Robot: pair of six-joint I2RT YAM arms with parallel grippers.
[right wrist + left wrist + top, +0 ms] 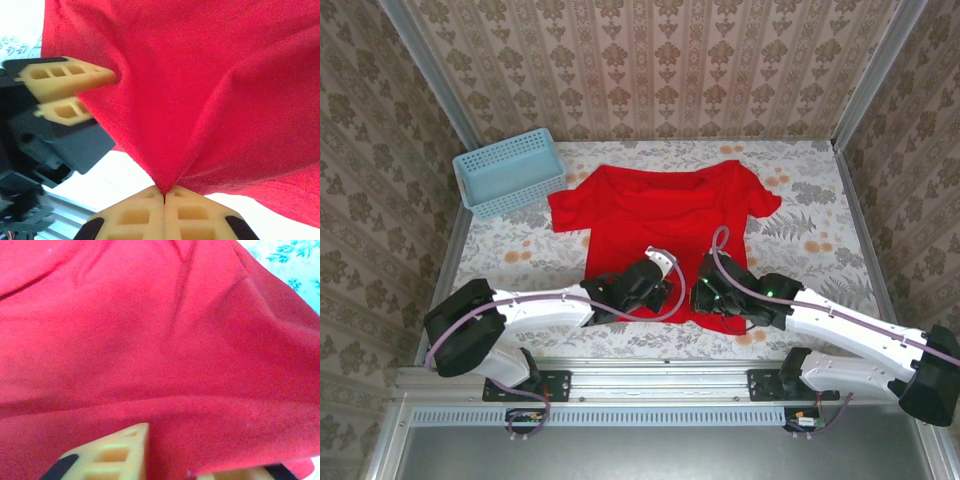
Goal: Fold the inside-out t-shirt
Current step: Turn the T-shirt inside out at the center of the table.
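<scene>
- The flower-patterned table (800,200) carries everything, with the two arms reaching in from its near edge.
- The bright red, soft cloth, short-sleeved inside-out t-shirt (660,215) lies spread in the middle of the table. Its collar points to the far side, both sleeves are out, and the hem is at the near edge under the two wrists.
- The light blue slotted plastic basket (510,170) stands at the far left, just beside the left sleeve and apart from the work.
- The right gripper (165,192) has its yellow fingers pressed together on a peak of hem cloth, which is drawn up off the table.
- The left gripper (100,92) sits close beside it on the hem. Its fingers are drawn in with a fold of red cloth between them, and are still closing on the shirt.
- Progress, as I judge it: no fold is laid yet. The shirt is flat and the hem is gripped near its middle, so every fold is left to do.
</scene>
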